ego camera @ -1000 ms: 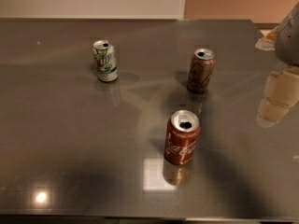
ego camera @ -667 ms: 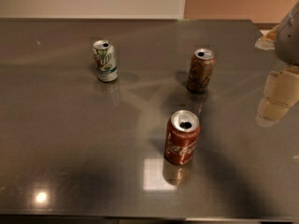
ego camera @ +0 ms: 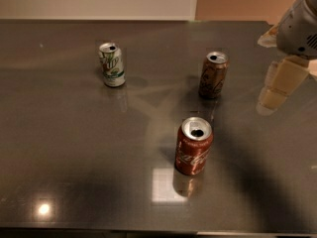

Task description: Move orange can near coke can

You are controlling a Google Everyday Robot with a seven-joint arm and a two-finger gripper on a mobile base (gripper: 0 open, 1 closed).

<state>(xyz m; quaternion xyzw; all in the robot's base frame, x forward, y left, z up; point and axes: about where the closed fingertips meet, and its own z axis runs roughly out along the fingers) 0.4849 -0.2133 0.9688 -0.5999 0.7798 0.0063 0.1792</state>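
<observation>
The orange can (ego camera: 213,75), dull brownish-orange with a silver top, stands upright on the dark table (ego camera: 69,148) at the right of centre. The coke can (ego camera: 193,146), red with white script, stands upright nearer the front, a little left of the orange can and apart from it. My gripper (ego camera: 272,97) hangs above the table at the right edge, to the right of the orange can, touching neither can and holding nothing that I can see.
A white-and-green can (ego camera: 112,64) stands upright at the back left. A pale wall runs behind the table's far edge. The table's front edge runs along the bottom of the view. Light glare spots show near the front.
My gripper has shifted a little to the left, closer to the orange can. The three cans have not moved.
</observation>
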